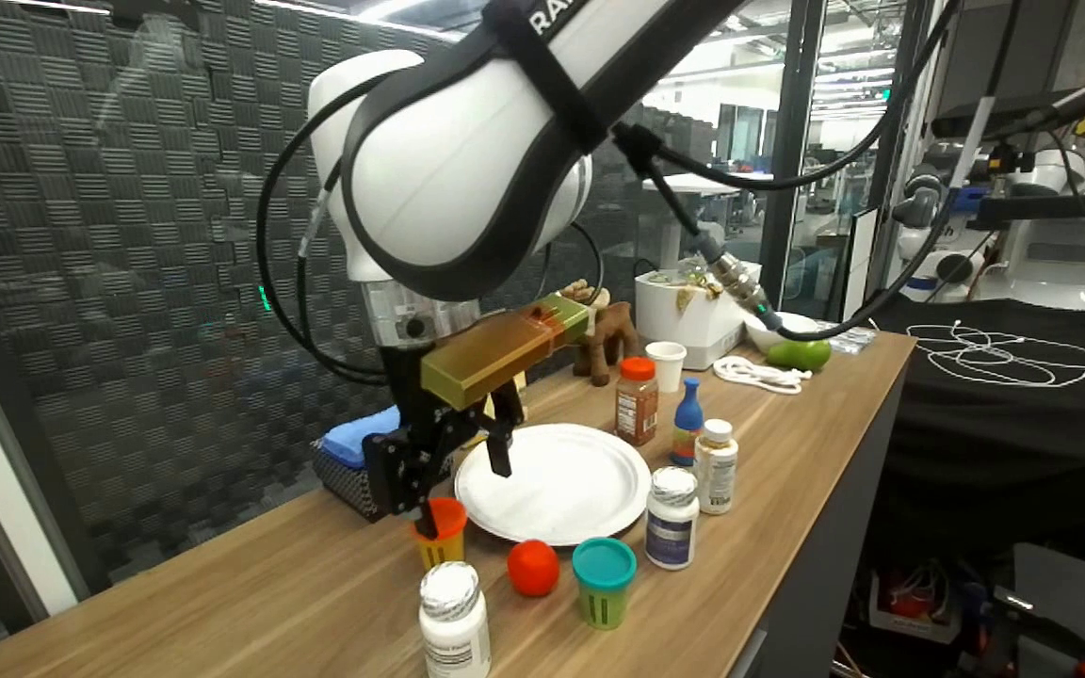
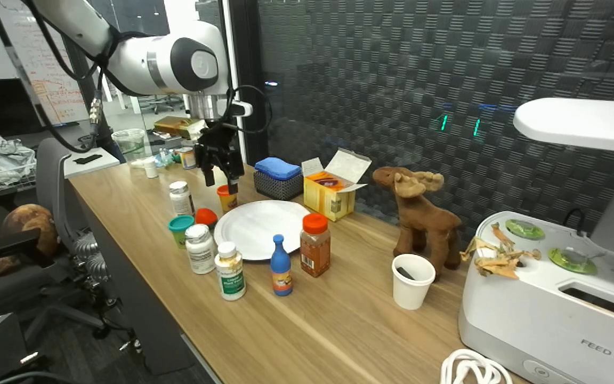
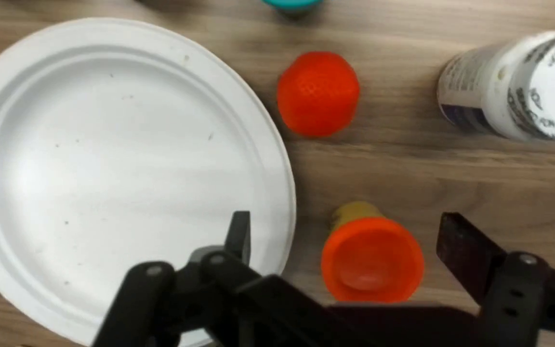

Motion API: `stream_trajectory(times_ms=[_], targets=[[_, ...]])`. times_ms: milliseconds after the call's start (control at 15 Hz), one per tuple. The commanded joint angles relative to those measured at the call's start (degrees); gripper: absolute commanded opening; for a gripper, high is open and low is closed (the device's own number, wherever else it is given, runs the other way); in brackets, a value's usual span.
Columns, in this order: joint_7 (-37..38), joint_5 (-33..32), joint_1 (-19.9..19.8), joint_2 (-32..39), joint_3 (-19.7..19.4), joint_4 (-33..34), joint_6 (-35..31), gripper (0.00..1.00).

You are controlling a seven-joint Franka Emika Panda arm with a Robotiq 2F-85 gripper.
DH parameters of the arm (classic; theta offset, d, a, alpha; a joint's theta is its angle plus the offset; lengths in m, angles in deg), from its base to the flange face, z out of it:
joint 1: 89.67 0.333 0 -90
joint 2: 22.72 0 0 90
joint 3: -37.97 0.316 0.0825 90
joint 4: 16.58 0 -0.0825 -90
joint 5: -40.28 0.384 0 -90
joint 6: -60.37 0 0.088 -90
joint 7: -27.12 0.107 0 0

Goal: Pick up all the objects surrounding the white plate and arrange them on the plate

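My gripper (image 3: 347, 233) stands open above the orange-lidded yellow jar (image 3: 373, 260); its fingers are on either side of the lid, apart from it in the wrist view. One finger overlaps the rim of the bare white plate (image 3: 128, 144). Around the plate in both exterior views are a red ball (image 1: 533, 568), a teal-lidded green jar (image 1: 604, 589), a silver-capped white bottle (image 1: 455, 626), a purple-labelled white bottle (image 1: 672, 527), a white-capped bottle (image 2: 231, 274), a blue bottle (image 2: 281, 269) and a red-capped spice jar (image 2: 315, 248).
Behind the plate stand a mesh basket (image 2: 279, 185) with a blue cloth (image 2: 277, 168) and an opened yellow box (image 2: 328, 200). Beyond are a plush moose (image 2: 427, 224), a paper cup (image 2: 411, 290), a white planter (image 2: 525, 320) and a white cable (image 1: 759, 374). The counter's front edge is close to the bottles.
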Motion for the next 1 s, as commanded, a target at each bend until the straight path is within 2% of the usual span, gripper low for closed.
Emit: stream_trajectory(times_ms=[0,600,800,867,933], targets=[[-1.57,1.52,1.59,0.68,-0.58,4.33,-1.89,1.00],[-5.90,7.01,0.68,5.22,0.05,6.87,0.23,1.00],[-6.00,6.57,1.30,6.69,-0.83,7.34,0.27,1.00],[-5.40,5.97,1.64,6.60,-1.27,7.33,-0.24,0.75],[-5.04,5.63,1.78,6.61,-1.66,7.30,-0.66,0.74]])
